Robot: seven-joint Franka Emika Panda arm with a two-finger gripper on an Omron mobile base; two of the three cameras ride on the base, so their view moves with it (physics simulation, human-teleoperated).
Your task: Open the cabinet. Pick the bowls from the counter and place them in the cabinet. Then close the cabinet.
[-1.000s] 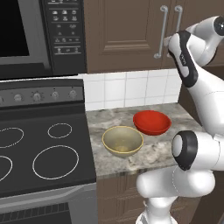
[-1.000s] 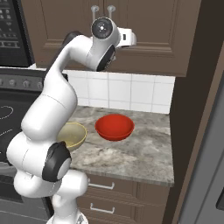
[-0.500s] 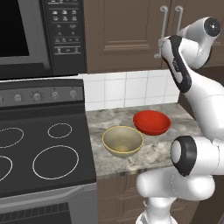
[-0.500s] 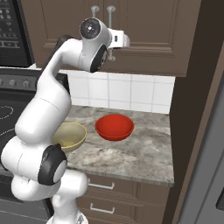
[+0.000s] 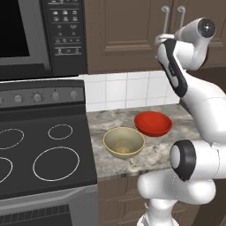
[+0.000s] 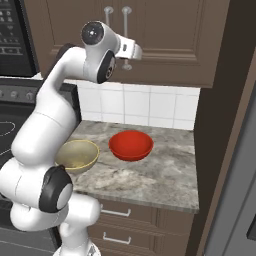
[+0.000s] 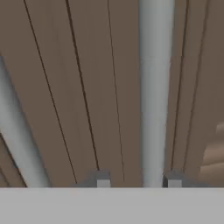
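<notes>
The brown cabinet (image 5: 123, 35) (image 6: 170, 40) is closed. My gripper (image 5: 161, 40) (image 6: 139, 50) (image 7: 138, 181) is up against its doors. In the hand view one silver bar handle (image 7: 155, 87) runs between the fingertips (image 7: 103, 181), nearer the right one, with a gap on the left. The jaws stand open around it. A second handle (image 7: 17, 140) slants past on the left. On the speckled counter (image 5: 154, 152) (image 6: 160, 175) sit the red bowl (image 5: 153, 123) (image 6: 131, 145) and the beige bowl (image 5: 123, 142) (image 6: 79, 155), side by side and upright.
A black stovetop (image 5: 44, 159) lies left of the counter, with a microwave (image 5: 26, 35) above it. Drawer fronts (image 6: 130, 225) sit under the counter. A tall dark panel (image 6: 220, 150) closes off the counter's right end.
The hand has swung left along the cabinet front and dropped slightly, ending at the handles. The bowls have not moved.
</notes>
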